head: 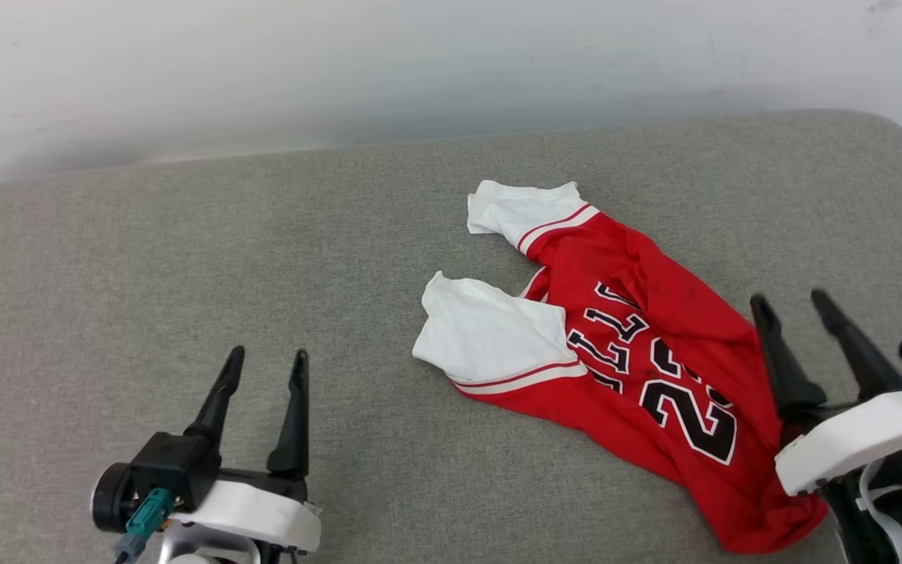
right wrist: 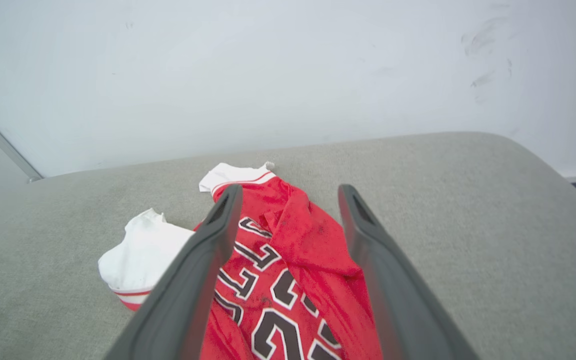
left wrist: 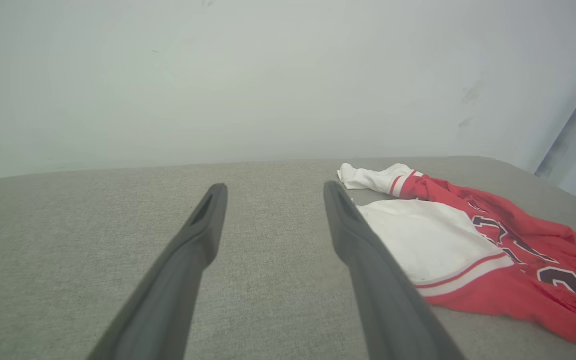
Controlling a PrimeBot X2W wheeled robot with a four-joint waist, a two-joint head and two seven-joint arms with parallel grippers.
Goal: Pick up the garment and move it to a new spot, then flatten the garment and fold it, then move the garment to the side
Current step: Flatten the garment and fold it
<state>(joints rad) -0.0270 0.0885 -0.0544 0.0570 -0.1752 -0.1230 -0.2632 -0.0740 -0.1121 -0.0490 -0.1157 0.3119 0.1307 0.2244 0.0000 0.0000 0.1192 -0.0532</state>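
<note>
Two claws, both spread open and empty. The left claw [head: 268,352] is near left over the grey surface [head: 185,258]; the right claw [head: 788,299] is at the right edge of the crumpled garment [head: 639,345] (lettering up, sleeves left).

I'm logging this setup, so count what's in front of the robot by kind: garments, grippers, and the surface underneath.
Garments: 1, the red jersey, lying crumpled.
Grippers: 2, the left gripper and the right gripper, both open and empty.
Surfaces: 1, the grey padded surface.
Total: 4
</note>
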